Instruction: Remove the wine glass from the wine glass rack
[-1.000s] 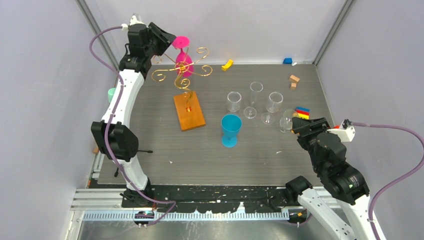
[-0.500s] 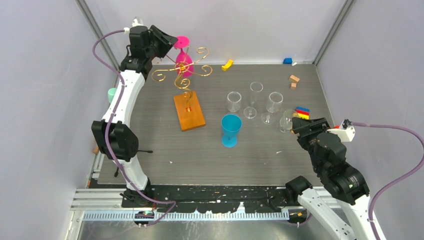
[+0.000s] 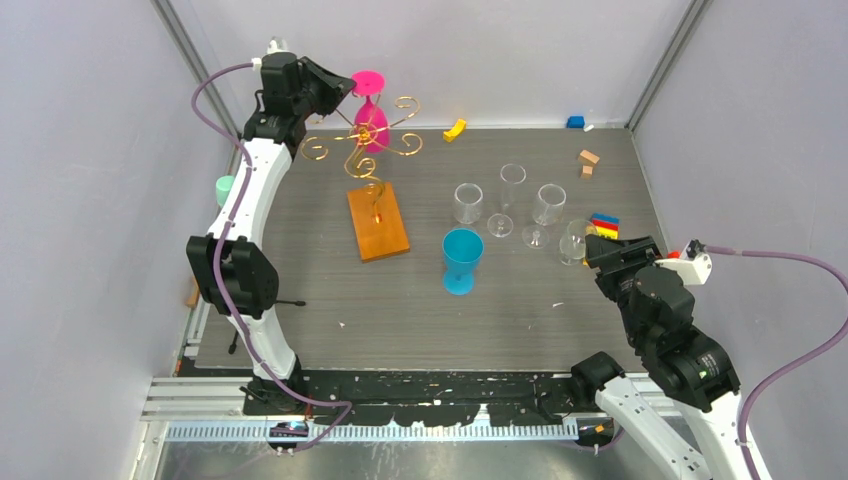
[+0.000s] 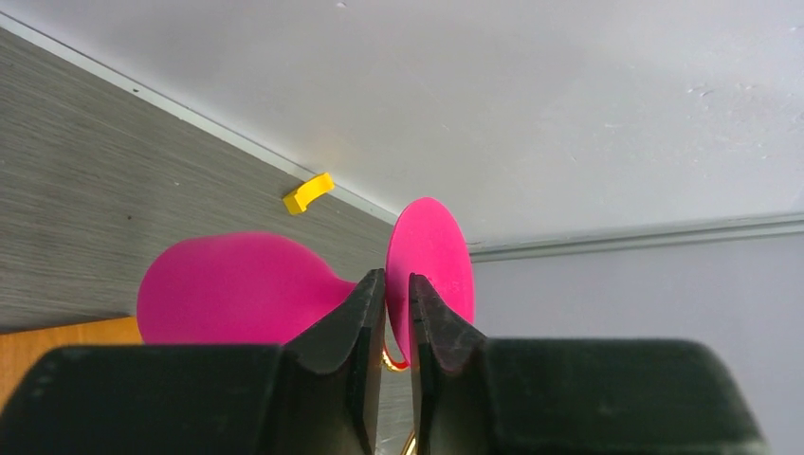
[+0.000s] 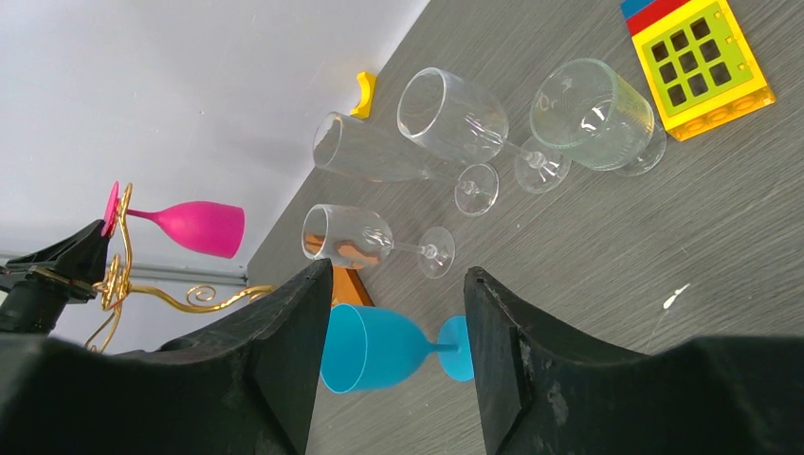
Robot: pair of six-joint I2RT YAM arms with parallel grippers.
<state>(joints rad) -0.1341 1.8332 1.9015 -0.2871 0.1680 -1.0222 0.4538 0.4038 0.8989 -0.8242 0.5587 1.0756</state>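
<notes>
The left gripper [image 4: 397, 303] is closing on the edge of the pink wine glass's foot, the glass apparently not yet off the wine glass rack [image 3: 378, 225], while the right gripper [image 5: 398, 275] hangs open, empty.

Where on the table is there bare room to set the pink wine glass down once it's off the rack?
The widest bare patch of table lies between the orange rack base, the blue wine glass and the near edge. A smaller strip runs behind the clear glasses. Crowded: around those glasses.
</notes>
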